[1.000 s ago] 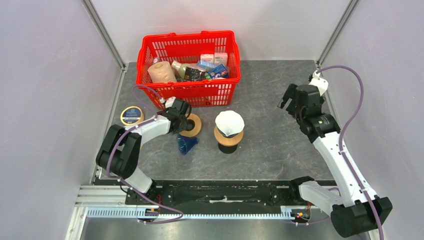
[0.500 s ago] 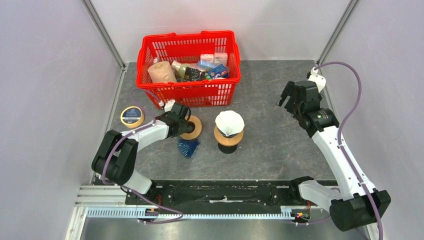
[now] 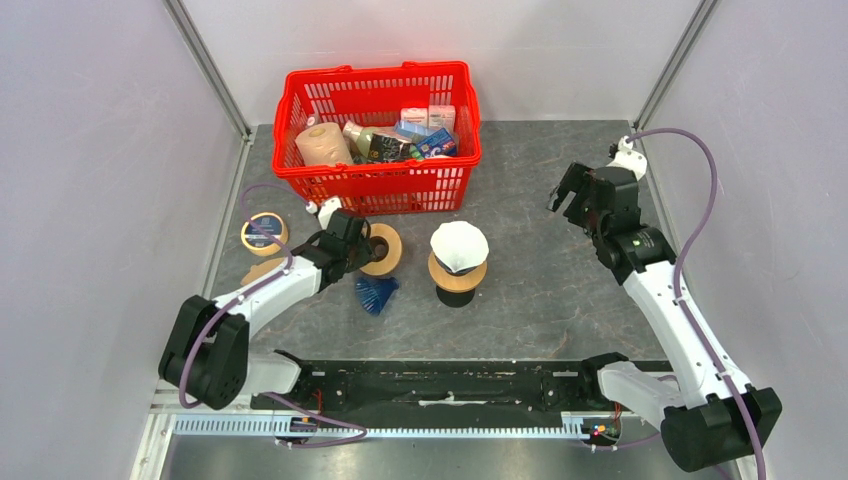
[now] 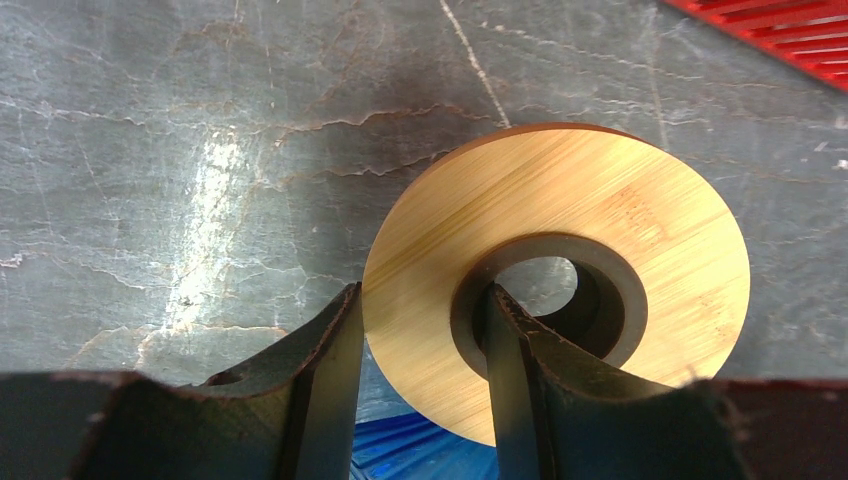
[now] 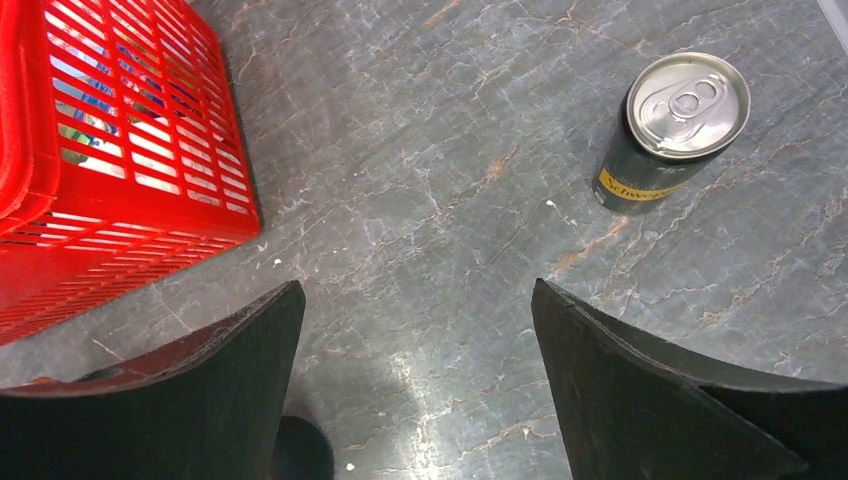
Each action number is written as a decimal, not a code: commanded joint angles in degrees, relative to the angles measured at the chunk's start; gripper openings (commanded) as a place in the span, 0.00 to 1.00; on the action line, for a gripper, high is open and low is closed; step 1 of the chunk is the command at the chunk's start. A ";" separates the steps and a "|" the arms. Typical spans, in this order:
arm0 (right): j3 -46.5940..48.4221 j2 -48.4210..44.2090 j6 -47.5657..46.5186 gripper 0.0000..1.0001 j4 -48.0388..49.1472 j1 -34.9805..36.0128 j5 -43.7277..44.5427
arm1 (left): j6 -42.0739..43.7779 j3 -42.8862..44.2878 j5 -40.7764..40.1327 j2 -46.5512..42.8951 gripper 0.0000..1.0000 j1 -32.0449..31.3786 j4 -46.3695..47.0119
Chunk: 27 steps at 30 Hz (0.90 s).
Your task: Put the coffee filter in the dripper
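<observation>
The white coffee filter (image 3: 459, 243) sits as a cone in the mouth of the dripper (image 3: 457, 277), a short black cylinder with a tan collar, mid-table. My left gripper (image 3: 362, 243) is to its left and shut on a separate tan wooden ring (image 3: 386, 251). In the left wrist view one finger (image 4: 330, 345) is outside the ring's (image 4: 560, 215) rim and the other is in its hole, midway at the left gripper (image 4: 420, 300). My right gripper (image 3: 565, 200) is open and empty, far right of the dripper, above bare table (image 5: 418, 290).
A blue ribbed cone (image 3: 375, 292) lies under the ring's near edge (image 4: 420, 450). A red basket (image 3: 378, 187) of groceries stands behind (image 5: 100, 150). A round tin (image 3: 262, 230) and a brown paper piece (image 3: 262, 269) lie left. A drink can (image 5: 672, 125) stands ahead of the right gripper.
My left arm's elbow has swung left and toward the near edge, uncovering the brown paper piece; its gripper stays on the ring. My right gripper has drifted slightly left and farther back.
</observation>
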 commanded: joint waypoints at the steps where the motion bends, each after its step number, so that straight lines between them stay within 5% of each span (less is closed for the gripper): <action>1: -2.50 -1.26 -3.33 0.92 7.94 -0.17 0.17 | 2.08 1.12 1.12 -4.23 0.02 -0.19 1.48; 19: -10.50 4.46 -5.78 0.96 36.18 -1.47 17.12 | 0.83 5.78 0.24 -2.92 0.02 0.94 -12.89; 27: -10.36 11.32 -2.83 0.97 41.58 -7.67 11.20 | -0.80 7.95 1.11 2.04 0.02 1.39 -13.05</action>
